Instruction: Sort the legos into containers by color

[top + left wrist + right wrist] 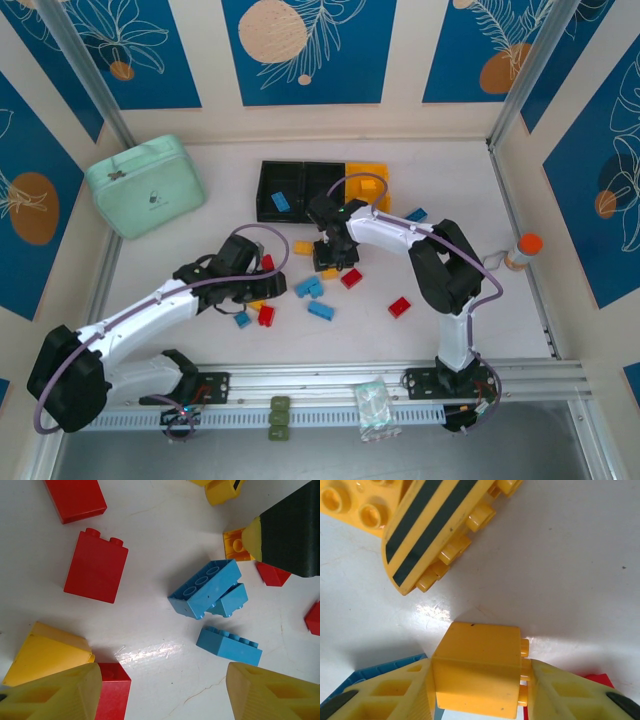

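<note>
Your right tool [480,680] clamps a yellow brick [477,650], presumably bound for the yellow bin [372,170] at 1 o'clock; left tool [162,680] stands wide, empty.

No legible text or labels — anywhere

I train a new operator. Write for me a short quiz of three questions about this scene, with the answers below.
1. True or false: the right end effector grips a red brick.
2. The brick lying in the left black bin is: A red, B blue, C yellow.
3. Fill in: the striped brick is yellow and ____.
Key: 1 false, it grips a yellow brick; 2 B; 3 black.
</note>
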`<move>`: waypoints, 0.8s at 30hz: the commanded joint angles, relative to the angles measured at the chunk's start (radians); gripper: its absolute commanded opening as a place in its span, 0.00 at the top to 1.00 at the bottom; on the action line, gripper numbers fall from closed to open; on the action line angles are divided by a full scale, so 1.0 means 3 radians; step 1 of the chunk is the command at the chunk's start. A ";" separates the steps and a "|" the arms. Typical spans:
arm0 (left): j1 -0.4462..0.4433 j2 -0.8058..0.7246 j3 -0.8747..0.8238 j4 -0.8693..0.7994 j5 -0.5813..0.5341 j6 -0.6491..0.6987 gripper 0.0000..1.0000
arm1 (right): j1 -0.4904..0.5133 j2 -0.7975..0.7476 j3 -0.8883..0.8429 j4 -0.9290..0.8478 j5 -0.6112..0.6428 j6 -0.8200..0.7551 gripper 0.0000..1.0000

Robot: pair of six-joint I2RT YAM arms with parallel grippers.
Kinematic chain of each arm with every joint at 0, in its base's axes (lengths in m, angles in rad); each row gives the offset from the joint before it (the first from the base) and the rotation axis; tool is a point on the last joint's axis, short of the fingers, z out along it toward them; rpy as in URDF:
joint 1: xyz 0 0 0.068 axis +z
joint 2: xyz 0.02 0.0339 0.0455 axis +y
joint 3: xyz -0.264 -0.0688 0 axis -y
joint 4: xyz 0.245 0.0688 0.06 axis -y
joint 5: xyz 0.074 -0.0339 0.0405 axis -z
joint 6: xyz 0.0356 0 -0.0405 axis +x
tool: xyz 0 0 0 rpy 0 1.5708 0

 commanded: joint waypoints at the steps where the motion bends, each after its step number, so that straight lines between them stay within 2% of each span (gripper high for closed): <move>1: 0.0021 0.0024 -0.0031 0.0035 0.0073 -0.0039 0.34 | 0.0023 0.0033 0.0120 -0.0099 0.0043 -0.0078 0.54; 9: 0.0021 0.0027 -0.0005 0.0032 0.0082 -0.0035 0.33 | 0.0009 -0.0085 0.0179 -0.0172 0.0137 -0.0093 0.56; 14: 0.0022 0.0080 0.0052 0.0123 0.0131 -0.0020 0.34 | -0.0131 -0.0309 0.0279 -0.0267 0.0140 -0.0140 0.56; 24: 0.0011 0.0494 0.0438 0.0384 0.0322 0.0062 0.34 | -0.0759 -0.0368 0.0700 -0.0339 0.0207 -0.0304 0.56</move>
